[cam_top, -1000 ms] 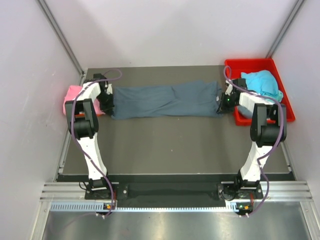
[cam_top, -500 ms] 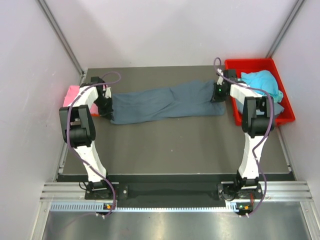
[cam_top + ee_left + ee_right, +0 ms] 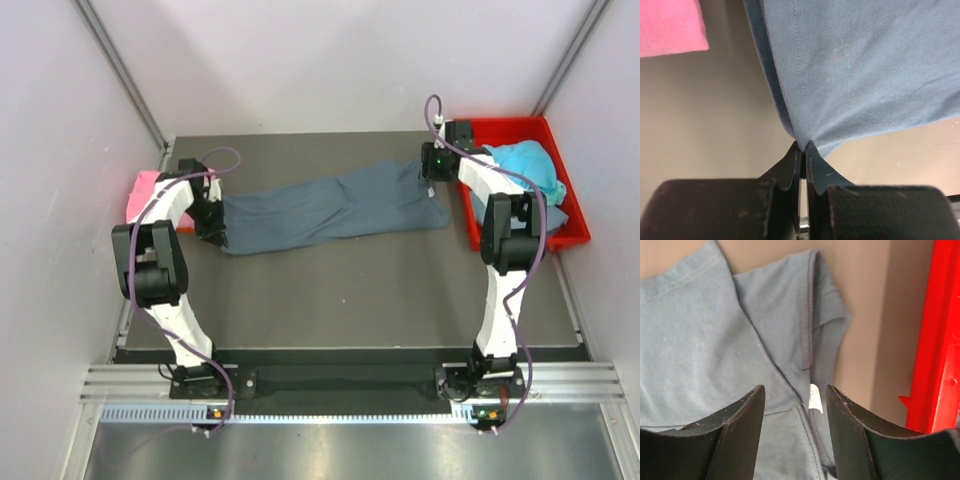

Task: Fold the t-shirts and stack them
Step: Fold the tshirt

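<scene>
**Step in hand (judged):** spreading one shirt flat, ahead of its first fold.

**Shirt** (image 3: pixel 330 205): grey-blue and drawn out long. It lies aslant across the far half of the table (image 3: pixel 330 300), with its left end nearer the arms than its right. Creases run along its length, so it is not yet flat.

**Left gripper** (image 3: pixel 802 146): fingers pressed together on the shirt's left edge. A small tuck of cloth is pinched at the tips, beside a stitched seam.

**Right gripper** (image 3: pixel 795 389): fingers spread, holding nothing, poised over the shirt's right end. A sleeve and a white label (image 3: pixel 814 399) show there. Whether the tips touch the cloth cannot be told.

**Pink shirt** (image 3: pixel 148 190): at the table's left edge, near the left gripper.

**Teal shirt** (image 3: pixel 525 165): crumpled in the red bin (image 3: pixel 520 126), right of the table.

**Handling notes (judgement):**
- The right gripper should take a corner or shoulder seam, not the loose sleeve. A grip on the sleeve alone would pull it out without tensioning the body.
- It should close on both layers, so the under layer does not lag behind.
- Both arms should then draw apart evenly and low over the table, to pull out the creases and square the shirt to the table's edges.
- The left pinch is shallow, so a hard pull risks slipping it off.
- The right arm should be kept off the bin wall.
</scene>
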